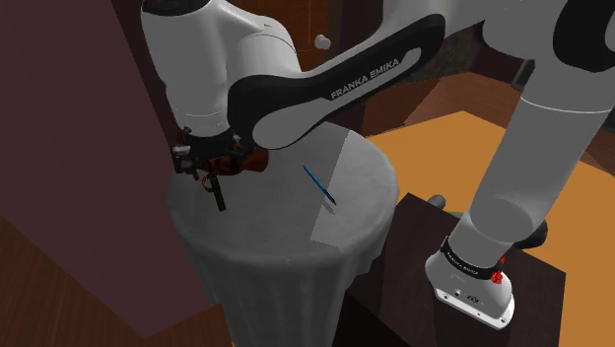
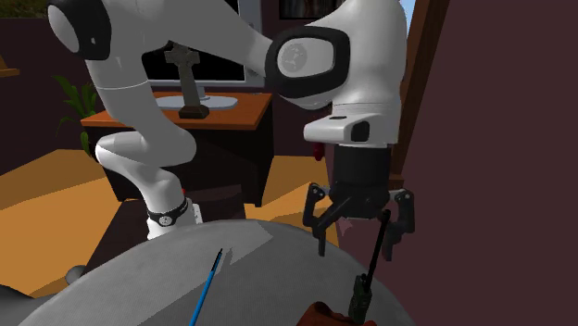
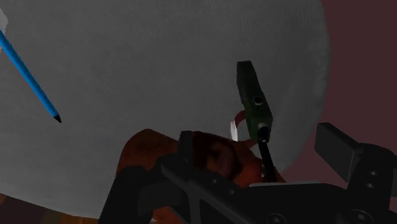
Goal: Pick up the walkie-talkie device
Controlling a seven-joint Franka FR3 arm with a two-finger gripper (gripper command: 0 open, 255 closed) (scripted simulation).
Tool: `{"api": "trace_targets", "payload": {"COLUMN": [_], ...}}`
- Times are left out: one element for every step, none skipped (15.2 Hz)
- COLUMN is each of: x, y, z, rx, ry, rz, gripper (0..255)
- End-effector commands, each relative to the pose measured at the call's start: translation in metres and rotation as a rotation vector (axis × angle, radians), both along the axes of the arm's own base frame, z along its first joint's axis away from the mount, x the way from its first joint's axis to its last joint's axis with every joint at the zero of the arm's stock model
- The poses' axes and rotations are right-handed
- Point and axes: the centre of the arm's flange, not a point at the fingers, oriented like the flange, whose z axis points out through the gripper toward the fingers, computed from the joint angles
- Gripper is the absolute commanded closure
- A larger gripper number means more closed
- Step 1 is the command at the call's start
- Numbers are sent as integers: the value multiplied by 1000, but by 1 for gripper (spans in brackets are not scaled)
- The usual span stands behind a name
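The walkie-talkie is a dark green handset with a thin black antenna, lying near the edge of the round grey table. In the second exterior view the walkie-talkie lies just below my gripper, and its antenna slants up between the fingers without touching them. My gripper is open and holds nothing. In the shoulder view the gripper hovers over the table's far left edge, above the black walkie-talkie.
A reddish-brown object lies beside the handset, under the gripper. A blue pen rests mid-table. The table rim drops off close by. A dark maroon wall stands right behind. A brown desk is farther back.
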Motion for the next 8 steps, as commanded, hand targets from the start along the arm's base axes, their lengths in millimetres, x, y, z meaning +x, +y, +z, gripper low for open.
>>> {"api": "trace_targets", "payload": {"x": [10, 10, 10, 10, 10, 10, 10, 10], "y": [13, 13, 13, 13, 13, 13, 13, 13], "z": [-2, -7, -12, -18, -23, -28, -33, -42], "rx": [-1, -1, -1, -1, -1, -1, -1, -1], "ry": [-23, -23, -23, -23, -23, -23, -23, -23], "rz": [-15, -15, -15, -15, -15, -15, -15, -15], "gripper": [0, 0, 0, 0, 0, 0, 0, 0]}}
